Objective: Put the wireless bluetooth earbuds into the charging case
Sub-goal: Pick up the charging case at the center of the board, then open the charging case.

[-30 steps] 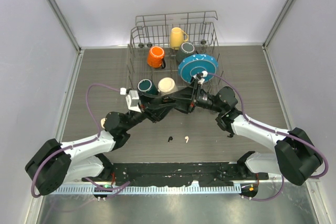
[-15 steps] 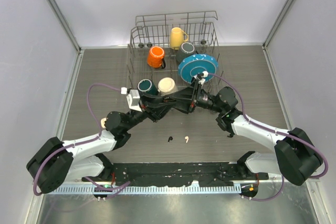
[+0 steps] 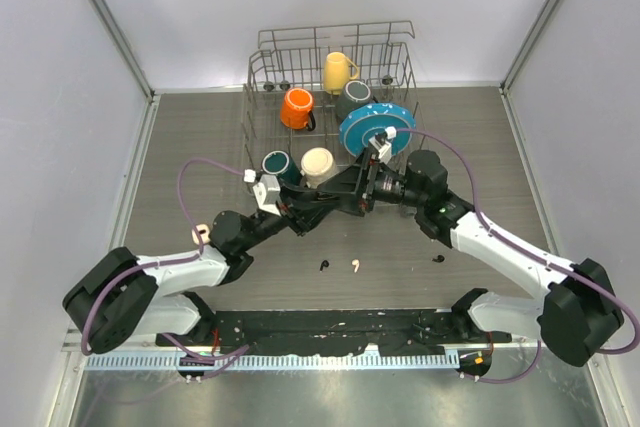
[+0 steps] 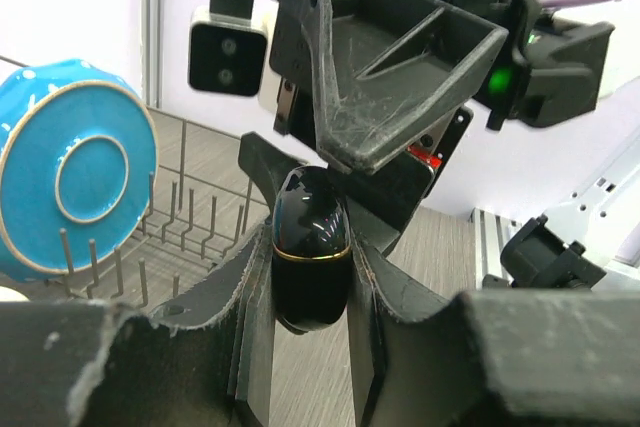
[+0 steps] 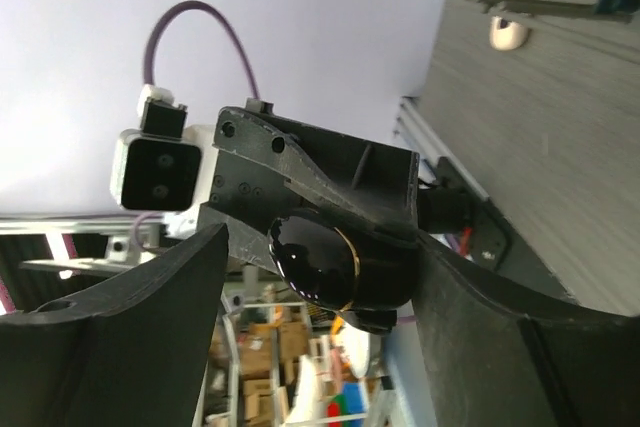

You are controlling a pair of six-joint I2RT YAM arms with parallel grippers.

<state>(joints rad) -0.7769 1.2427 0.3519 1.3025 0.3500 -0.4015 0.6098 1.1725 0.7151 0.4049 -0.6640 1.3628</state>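
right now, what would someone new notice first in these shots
Dead centre, the left gripper clamps a glossy black egg-shaped charging case with a gold seam, the right gripper open around it. Behind them a bright blue plate stands in a grey wire dish rack; nearer the bases, a tiny black earbud and a white earbud lie on the table.

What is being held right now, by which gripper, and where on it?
The left gripper pinches the black charging case by its two sides, around its middle. The right gripper is open, gripping nothing.
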